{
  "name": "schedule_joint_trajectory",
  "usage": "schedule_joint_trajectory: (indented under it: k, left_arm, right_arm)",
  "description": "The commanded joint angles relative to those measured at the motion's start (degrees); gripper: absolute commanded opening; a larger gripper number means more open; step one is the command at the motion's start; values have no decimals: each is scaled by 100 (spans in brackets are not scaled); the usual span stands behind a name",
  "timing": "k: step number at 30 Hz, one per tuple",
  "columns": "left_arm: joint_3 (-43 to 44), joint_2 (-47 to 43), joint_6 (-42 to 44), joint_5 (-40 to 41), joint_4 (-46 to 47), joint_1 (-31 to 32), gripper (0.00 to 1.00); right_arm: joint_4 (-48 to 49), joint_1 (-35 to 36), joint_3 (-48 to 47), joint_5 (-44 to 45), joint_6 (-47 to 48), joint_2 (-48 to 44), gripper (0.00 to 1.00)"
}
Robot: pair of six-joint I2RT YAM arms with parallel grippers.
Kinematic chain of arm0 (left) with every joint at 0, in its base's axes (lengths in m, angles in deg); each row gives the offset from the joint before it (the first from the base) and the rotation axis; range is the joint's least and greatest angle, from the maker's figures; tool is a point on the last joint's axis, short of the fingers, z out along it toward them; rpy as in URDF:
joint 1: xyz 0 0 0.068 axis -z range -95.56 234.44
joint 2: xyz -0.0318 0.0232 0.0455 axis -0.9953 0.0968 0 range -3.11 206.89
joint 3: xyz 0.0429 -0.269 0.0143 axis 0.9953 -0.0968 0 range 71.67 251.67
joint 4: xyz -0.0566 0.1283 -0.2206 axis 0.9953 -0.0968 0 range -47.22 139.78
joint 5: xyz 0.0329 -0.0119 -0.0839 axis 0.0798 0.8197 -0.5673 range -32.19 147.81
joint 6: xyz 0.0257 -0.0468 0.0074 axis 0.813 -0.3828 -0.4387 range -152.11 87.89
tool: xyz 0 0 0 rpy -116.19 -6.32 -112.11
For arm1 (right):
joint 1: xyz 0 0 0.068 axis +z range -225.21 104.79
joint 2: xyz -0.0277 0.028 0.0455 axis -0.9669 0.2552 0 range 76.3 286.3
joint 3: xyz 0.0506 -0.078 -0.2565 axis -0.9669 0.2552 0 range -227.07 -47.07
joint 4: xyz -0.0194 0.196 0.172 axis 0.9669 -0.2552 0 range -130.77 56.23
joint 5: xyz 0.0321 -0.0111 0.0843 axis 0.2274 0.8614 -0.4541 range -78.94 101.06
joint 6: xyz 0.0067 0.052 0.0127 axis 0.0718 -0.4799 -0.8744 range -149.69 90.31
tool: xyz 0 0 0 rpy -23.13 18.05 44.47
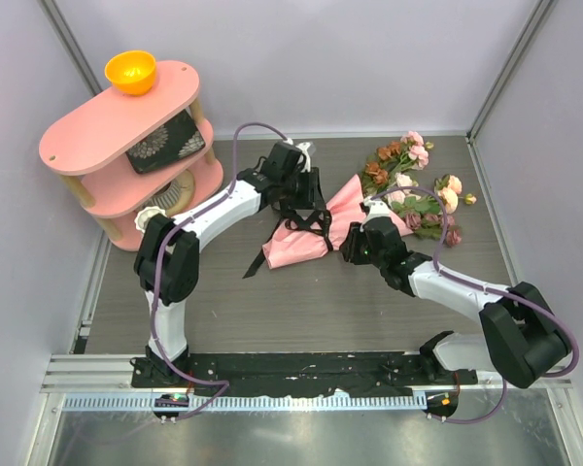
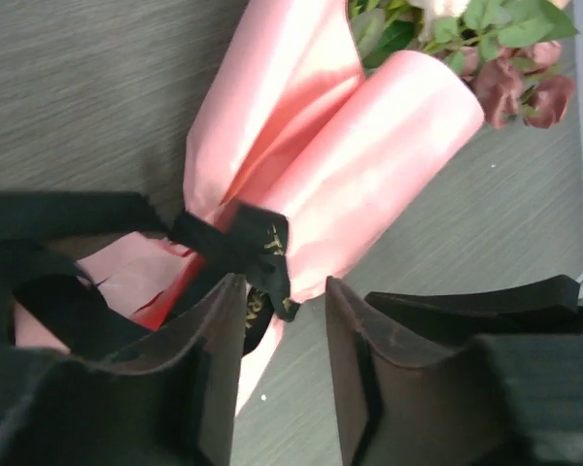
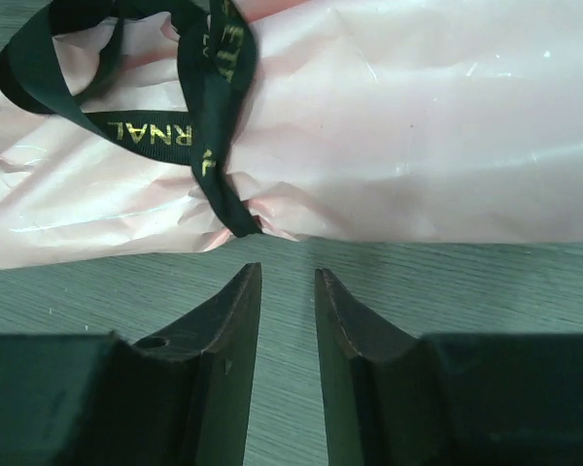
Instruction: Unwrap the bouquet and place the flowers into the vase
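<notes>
Salmon-pink paper wraps the bouquet point(image 1: 296, 248) at table centre, with the flowers point(image 1: 418, 184) pointing toward 2 o'clock and the black ribbon point(image 3: 199, 126) knotted. The left gripper point(image 2: 282, 291) and right gripper point(image 3: 289, 277) stand slightly parted and empty beside the wrap. The vase point(image 1: 151, 216) stands at 9 o'clock.

two grippers, the left gripper point(image 2: 282, 320) and right gripper point(image 3: 289, 291); one bouquet point(image 1: 345, 199) just beyond their fingers, one black ribbon point(image 3: 214, 116) round it; one orange bowl point(image 1: 131, 71), one pink shelf point(image 1: 97, 131), one white vase point(image 1: 148, 216).
</notes>
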Motion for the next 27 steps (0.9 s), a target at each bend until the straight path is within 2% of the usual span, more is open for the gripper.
schedule_joint_trajectory:
  k: [1, 3, 4, 7, 9, 11, 12, 14, 15, 18, 24, 27]
  left_arm:
    - [-250, -430, 268, 242, 165, -15, 49]
    - [-329, -598, 357, 410, 60, 20, 58]
    - [-391, -686, 436, 498, 33, 29, 60]
    - [-548, -1055, 542, 762, -64, 116, 63]
    - [-724, -1389, 560, 833, 6, 161, 61]
    - [-1119, -1731, 508, 815, 164, 187, 53]
    - [-1269, -1846, 455, 798, 226, 187, 43]
    - [-1734, -2004, 349, 850, 437, 187, 33]
    - [-1867, -2127, 305, 972, 498, 178, 17]
    - [-2236, -2181, 182, 1105, 753, 178, 0]
    - [-2360, -1707, -169, 1315, 1167, 82, 0]
    - [-2264, -1329, -319, 1422, 1175, 3, 0]
  right_arm:
    - [-128, -2, -235, 59, 131, 64, 35]
    - [-128, -2, -253, -20, 175, 82, 35]
    - [-102, -2, -253, -64, 193, 90, 35]
    - [37, -2, -288, -354, 228, 117, 35]
    - [135, 6, -367, -696, 219, 230, 35]
    - [179, -2, -472, -785, 219, 380, 36]
    - [170, 15, -612, -838, 228, 529, 36]
    - [179, 24, -736, -829, 228, 644, 37]
    - [196, 24, -850, -803, 245, 766, 38]
    - [293, 33, -1078, -768, 281, 960, 40]
    - [92, 252, -1571, -461, 500, 1452, 40]
    - [-67, 410, -1668, -57, 615, 1523, 36]
